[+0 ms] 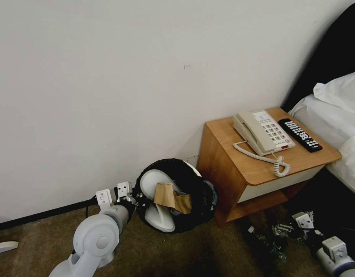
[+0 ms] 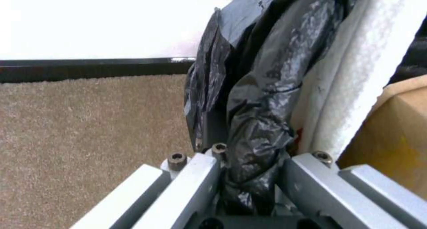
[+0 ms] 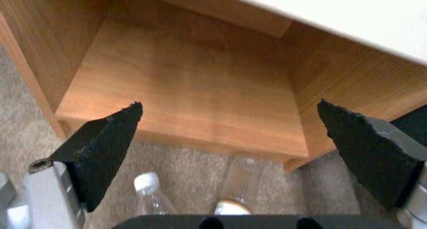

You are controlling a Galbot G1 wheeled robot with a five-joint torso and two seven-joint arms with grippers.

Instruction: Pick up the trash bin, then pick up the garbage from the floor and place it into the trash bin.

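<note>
Beside the wooden nightstand (image 1: 239,169), the trash bin (image 1: 196,192) is tilting against the wall, carrying two white slippers (image 1: 156,184) and a cardboard piece (image 1: 171,196). The left gripper (image 2: 249,175) is clamping its bag-lined rim. The right gripper (image 3: 229,122) is hovering wide apart, holding nothing, over two plastic bottles (image 3: 151,195) on the carpet.

Showing glossy crinkled plastic bag (image 2: 262,88), matt rough carpet (image 2: 89,129), smooth wood-grain nightstand (image 3: 191,88), clear plastic bottles (image 3: 151,195), brown cardboard (image 1: 170,197).
</note>
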